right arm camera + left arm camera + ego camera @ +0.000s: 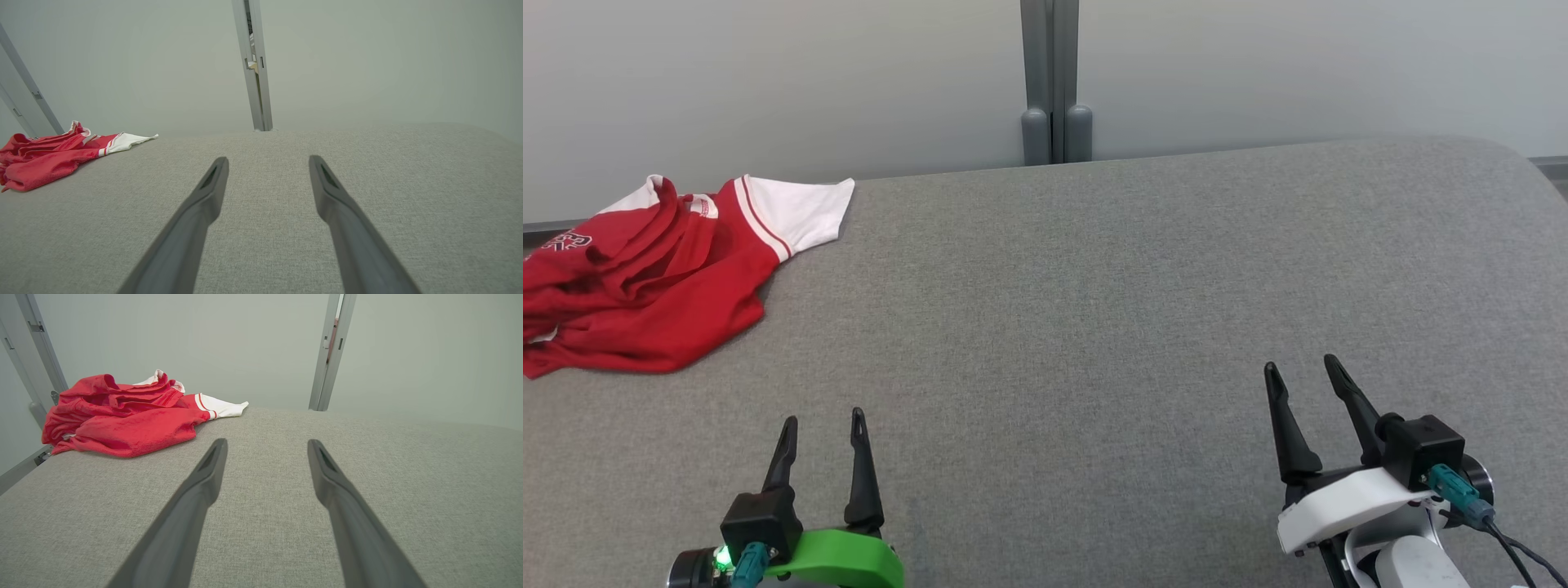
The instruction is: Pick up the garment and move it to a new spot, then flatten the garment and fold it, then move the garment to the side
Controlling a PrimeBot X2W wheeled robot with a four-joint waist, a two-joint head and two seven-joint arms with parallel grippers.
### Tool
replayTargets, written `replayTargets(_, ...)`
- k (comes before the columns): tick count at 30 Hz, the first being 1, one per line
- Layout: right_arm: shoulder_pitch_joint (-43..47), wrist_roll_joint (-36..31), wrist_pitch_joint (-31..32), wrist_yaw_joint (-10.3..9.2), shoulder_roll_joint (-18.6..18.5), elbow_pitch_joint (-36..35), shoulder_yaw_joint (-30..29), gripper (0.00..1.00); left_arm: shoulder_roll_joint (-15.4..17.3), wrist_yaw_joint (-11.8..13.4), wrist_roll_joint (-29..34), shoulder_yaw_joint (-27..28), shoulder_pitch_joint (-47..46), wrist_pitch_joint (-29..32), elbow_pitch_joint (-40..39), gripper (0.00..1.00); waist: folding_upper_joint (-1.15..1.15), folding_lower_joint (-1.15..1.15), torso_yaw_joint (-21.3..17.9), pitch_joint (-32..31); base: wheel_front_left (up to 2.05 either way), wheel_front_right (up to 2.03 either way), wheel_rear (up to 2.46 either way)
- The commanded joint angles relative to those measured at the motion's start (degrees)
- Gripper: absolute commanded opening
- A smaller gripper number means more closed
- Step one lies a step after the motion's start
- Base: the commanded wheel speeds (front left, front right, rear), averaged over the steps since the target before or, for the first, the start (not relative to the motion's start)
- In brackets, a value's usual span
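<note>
No text can be read in full. The crumpled red fabric garment with white sleeves (pixel 662 278) carries white outlined lettering (pixel 569 242) near its left end in the head view. Folds cut it off, so the characters cannot be made out for certain. A small white patch (pixel 703 207) near the collar bears red marks too small to read.

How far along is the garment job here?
Done: nothing visible; the red and white garment lies crumpled at the far left of the grey table. In hand: nothing; left claw and right claw hover open and empty near the front. Left: pick up, relocate, flatten, fold, move aside.
</note>
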Motion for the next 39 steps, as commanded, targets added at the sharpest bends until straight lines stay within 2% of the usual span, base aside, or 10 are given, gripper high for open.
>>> replayTargets(1, -0.6, -0.6, -0.3, 0.0, -0.2, 0.1, 0.0, 1.0, 0.4, 0.2, 0.6, 0.3, 0.5, -0.3, 0.2, 1.0, 0.0, 0.0, 0.0, 0.0, 0.0, 0.0, 0.0)
replayTargets(26, -0.2, -1.0, -0.3, 0.0, -0.2, 0.3, -0.7, 1.0, 0.4, -0.6, -0.7, 0.3, 0.0, -0.2, 1.9, 1.0, 0.0, 0.0, 0.9, -0.3, 0.0, 0.0, 0.0)
replayTargets(31, 0.7, -0.8, -0.3, 0.0, -0.2, 0.4, -0.8, 1.0, 0.4, -0.8, -0.1, 0.5, -0.2, -0.2, 1.8, 1.0, 0.0, 0.0, 4.6, -0.7, 0.0, 0.0, 0.0)
replayTargets(39, 0.9, -0.4, -0.3, 0.0, -0.2, -0.3, -1.3, 1.0, 0.4, -1.4, 1.4, 2.2, 0.1, -0.2, 1.5, 1.0, 0.0, 0.0, 14.5, -1.0, 0.0, 0.0, 0.0)
